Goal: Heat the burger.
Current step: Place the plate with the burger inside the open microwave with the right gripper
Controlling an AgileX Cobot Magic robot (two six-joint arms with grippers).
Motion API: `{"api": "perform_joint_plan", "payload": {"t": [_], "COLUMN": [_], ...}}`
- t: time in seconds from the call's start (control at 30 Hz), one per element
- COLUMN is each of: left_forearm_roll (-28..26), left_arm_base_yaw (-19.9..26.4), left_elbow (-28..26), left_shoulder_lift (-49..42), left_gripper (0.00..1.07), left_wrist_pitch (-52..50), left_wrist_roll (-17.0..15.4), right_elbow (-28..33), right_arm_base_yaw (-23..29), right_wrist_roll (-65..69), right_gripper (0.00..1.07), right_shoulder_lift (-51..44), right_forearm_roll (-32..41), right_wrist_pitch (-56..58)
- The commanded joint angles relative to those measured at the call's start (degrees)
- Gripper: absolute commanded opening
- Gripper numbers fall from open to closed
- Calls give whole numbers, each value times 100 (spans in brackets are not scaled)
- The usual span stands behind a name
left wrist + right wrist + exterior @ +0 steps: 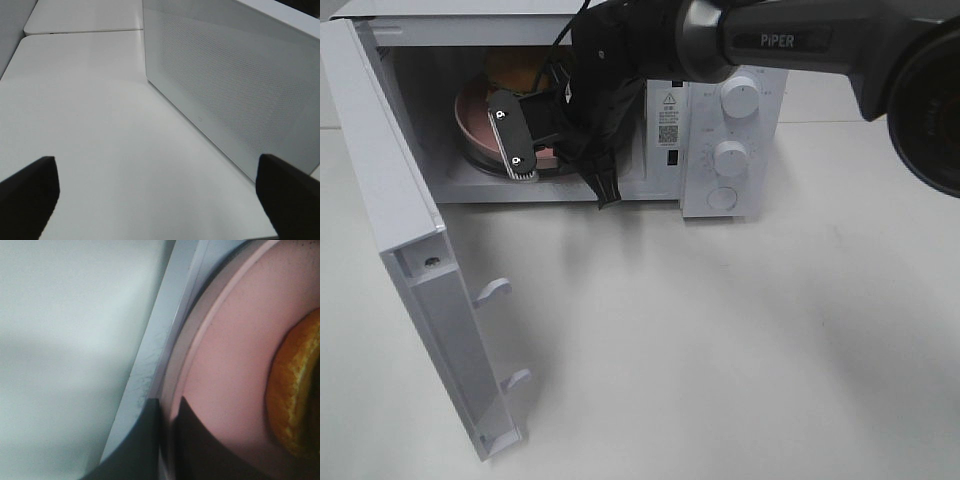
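Burger (pixel 295 390): on plate, inside microwave (pixel 720 150) cavity, toward the back.
Plate (pixel 225 365): pink, low in the cavity; whether fully resting on the floor, cannot tell.
Right gripper (pixel 169 440): reached in through the opening, fingers closed thin on the near plate rim, one above, one below.
Left gripper (pixel 157 192): fingers spread wide, holding nothing, hovering over the table (pixel 720 340) beside the outer face of the door (pixel 225 85).
Door, exterior view (pixel 410 270): swung fully open at the left side, latch hooks pointing into the free space.
Step in hand, judged: seating the plate, then letting go.
Doing it well: keep plate level so the burger stays put; set it flat and centred before parting the fingers; open only enough to clear the rim; draw straight back out.
Edges to mind: cavity sill just beside the lower finger, side wall near the control panel, cable loops at the opening.
Open room: broad bare table in front of the microwave for retreat; door swing path free apart from the left gripper behind it.
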Motion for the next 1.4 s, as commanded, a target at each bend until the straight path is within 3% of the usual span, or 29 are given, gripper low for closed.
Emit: {"api": "perform_joint_plan", "payload": {"t": [0.03,1.1,1.37,1.4], "left_forearm_roll": [-17,-17,-17,-17], "left_arm_base_yaw": [11,11,11,11], "left_elbow": [11,11,11,11], "left_shoulder_lift": [-97,-97,-97,-97], "left_gripper": [100,100,100,100], "left_wrist_pitch": [17,17,17,17], "left_wrist_roll": [-29,-29,-29,-29], "right_elbow": [-178,-401,-401,-401], "right_arm_base_yaw": [-92,-218,-218,-218], "right_wrist_roll": [23,-92,-92,-92], "right_gripper": [0,4,18,25], "right_shoulder_lift": [-29,327,327,327], "right_forearm_roll": [-183,-138,-46,6], "right_wrist_pitch": [-355,-802,-934,-934]}}
